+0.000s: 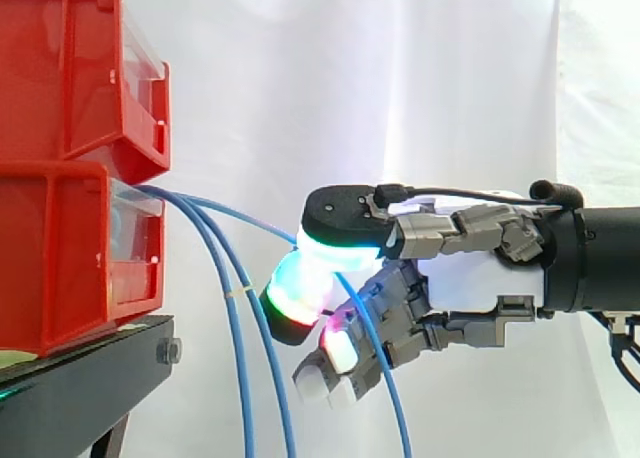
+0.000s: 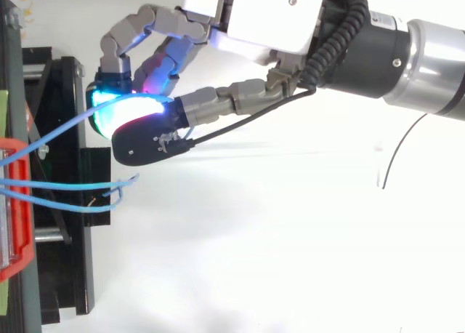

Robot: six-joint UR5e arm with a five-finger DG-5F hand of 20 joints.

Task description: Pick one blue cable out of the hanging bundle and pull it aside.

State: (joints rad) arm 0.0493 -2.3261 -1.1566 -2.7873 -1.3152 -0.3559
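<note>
Several blue cables come out of the lower red bin (image 1: 60, 268) at the left. One blue cable (image 1: 255, 224) (image 2: 58, 131) is drawn off to the right, away from the others. My hand (image 1: 470, 278) (image 2: 254, 13) reaches in from the right and is shut on it, pinching it between the thumb pad (image 1: 340, 223) and a glowing fingertip (image 1: 295, 298). Past the pinch this cable drops down in front of the curled fingers. The other cables (image 1: 241, 378) hang together below the bin, held by a small tie.
Two red bins are stacked on a black stand (image 1: 90, 378) (image 2: 73, 275) at the left, the upper bin (image 1: 70, 68) jutting over the cables. A white curtain hangs behind. Open space lies to the right of the bins, below the arm.
</note>
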